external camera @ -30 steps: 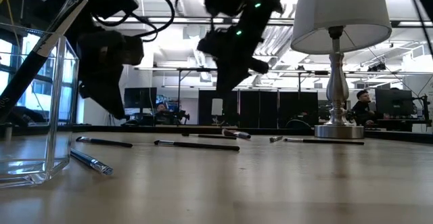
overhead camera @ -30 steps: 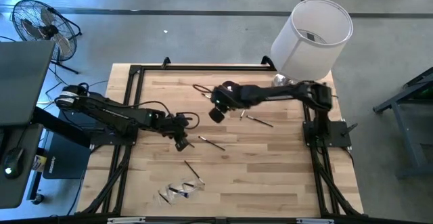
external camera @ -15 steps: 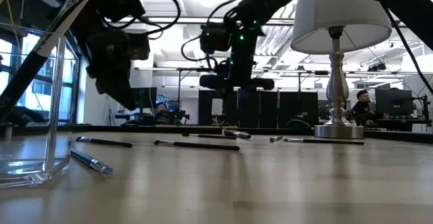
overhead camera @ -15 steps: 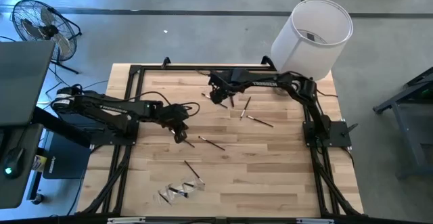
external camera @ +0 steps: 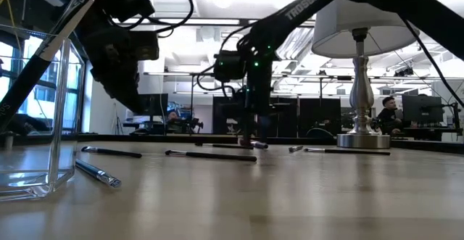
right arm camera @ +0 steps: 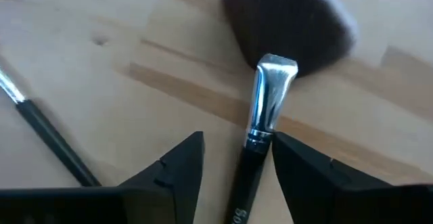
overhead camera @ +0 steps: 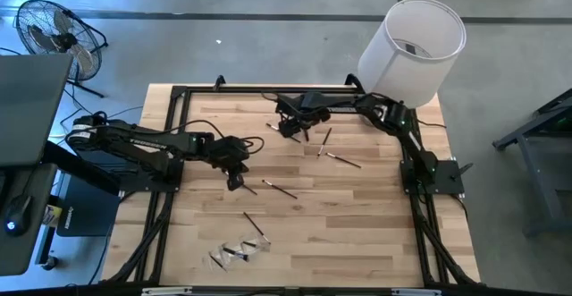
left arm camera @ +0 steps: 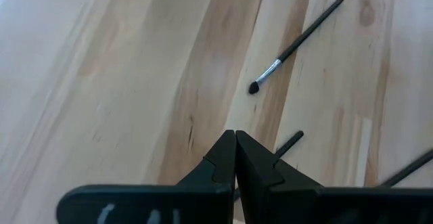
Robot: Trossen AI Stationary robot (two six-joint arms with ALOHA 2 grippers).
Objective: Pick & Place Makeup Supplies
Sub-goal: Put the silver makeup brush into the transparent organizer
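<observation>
Several thin makeup brushes lie flat on the wooden table, among them one [overhead camera: 279,189], one [overhead camera: 255,223] and one [overhead camera: 340,159]. A brush with a big fluffy dark head [right arm camera: 291,28], silver ferrule and black handle [right arm camera: 245,176] lies at the far middle. My right gripper [right arm camera: 233,149] [overhead camera: 290,129] stands open over it, pointing down, one finger on each side of the handle; I cannot tell whether they touch it. My left gripper [overhead camera: 235,181] [left arm camera: 235,143] hangs shut and empty above the table at left of middle, near a small-tipped brush [left arm camera: 294,45].
A white-shaded lamp [overhead camera: 411,41] stands at the table's far right corner. A clear plastic container [overhead camera: 237,253] lies near the front edge. The low view has the clear container [external camera: 36,124] close by, with a brush leaning in it. A second thin brush [right arm camera: 40,136] lies beside my right gripper.
My right gripper has gone toward the table's far edge and down, turning until it points down over the fluffy brush. My left gripper has shifted a little toward the far edge and stays shut. The brushes lie where they were.
</observation>
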